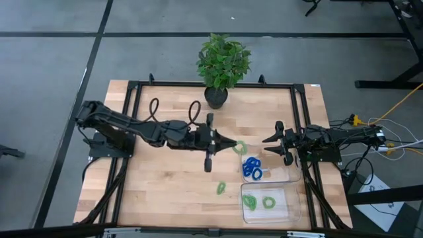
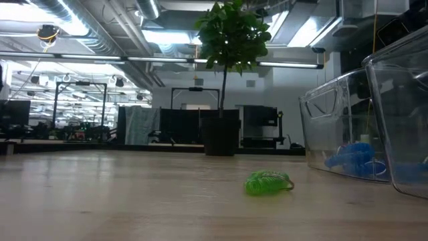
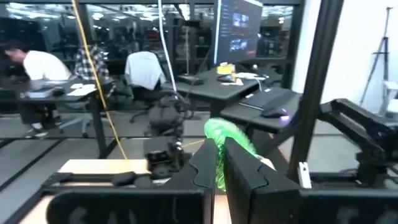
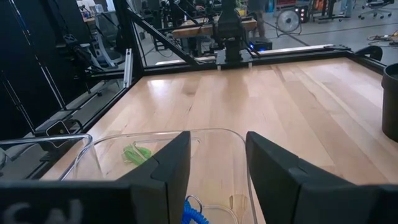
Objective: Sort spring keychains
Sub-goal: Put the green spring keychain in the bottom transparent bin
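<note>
Nearest you, one green spring keychain (image 2: 268,183) lay loose on the counter (image 1: 165,178), on the near side of your left end effector (image 1: 232,145), which was clamped on another green spring keychain (image 3: 227,140). Your right end effector (image 4: 216,163) waited open just beside the clear trays (image 1: 285,210) holding blue keychains (image 1: 252,166) and green keychains (image 1: 258,201).

High view: even overhead light, wooden table (image 1: 165,192) bright, soft short shadows under arms and potted plant (image 1: 223,63). Low view: ceiling strip lights (image 2: 167,37) glare white in room beyond; near tabletop blurred, green keychain (image 2: 269,183) slightly soft, clear trays (image 2: 361,127) at right catch pale reflections. Left wrist view: motion-blurred throughout, room dim, monitor (image 3: 239,28) glowing. Right wrist view: table sheen from far light, near fingers (image 4: 171,165) dark, out of focus.
</note>
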Controlling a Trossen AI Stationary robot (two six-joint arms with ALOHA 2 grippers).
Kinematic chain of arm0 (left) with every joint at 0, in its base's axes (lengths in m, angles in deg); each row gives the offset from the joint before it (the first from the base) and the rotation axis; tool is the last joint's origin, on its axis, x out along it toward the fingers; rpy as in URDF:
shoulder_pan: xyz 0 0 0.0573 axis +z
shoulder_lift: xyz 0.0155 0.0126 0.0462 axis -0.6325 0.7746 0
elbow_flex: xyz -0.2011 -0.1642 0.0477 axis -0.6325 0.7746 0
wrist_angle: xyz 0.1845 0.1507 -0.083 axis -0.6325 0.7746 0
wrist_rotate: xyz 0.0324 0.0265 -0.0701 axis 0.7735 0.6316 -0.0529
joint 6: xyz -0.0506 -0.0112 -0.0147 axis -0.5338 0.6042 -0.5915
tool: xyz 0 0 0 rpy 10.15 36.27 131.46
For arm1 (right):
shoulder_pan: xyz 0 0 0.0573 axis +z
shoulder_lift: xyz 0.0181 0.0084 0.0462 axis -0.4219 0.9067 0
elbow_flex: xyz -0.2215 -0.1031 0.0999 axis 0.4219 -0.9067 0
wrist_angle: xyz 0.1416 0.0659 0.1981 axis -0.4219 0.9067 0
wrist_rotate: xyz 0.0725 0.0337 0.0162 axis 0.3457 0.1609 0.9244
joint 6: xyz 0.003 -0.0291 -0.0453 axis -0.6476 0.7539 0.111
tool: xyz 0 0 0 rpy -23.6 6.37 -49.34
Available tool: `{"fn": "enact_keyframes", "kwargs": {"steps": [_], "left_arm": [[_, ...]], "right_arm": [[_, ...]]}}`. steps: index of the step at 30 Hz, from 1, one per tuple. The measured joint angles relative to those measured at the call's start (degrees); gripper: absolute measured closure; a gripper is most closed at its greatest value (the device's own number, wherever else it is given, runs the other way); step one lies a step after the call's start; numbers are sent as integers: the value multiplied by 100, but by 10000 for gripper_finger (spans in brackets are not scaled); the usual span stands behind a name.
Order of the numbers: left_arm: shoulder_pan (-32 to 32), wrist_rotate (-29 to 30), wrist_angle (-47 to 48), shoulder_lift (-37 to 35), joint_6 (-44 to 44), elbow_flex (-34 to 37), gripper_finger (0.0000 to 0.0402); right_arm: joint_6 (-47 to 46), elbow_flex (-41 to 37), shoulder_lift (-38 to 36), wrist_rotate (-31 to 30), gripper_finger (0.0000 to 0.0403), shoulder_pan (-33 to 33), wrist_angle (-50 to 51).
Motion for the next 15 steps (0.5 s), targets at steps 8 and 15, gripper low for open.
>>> {"fn": "enact_keyframes", "kwargs": {"steps": [8,15], "left_arm": [[-287,140,-201,372,-1,-353,391],[-426,-155,446,1334,347,-1576,391]], "right_arm": [[0,2,0,0,249,0,-2],[0,1,1,0,249,0,0]]}}
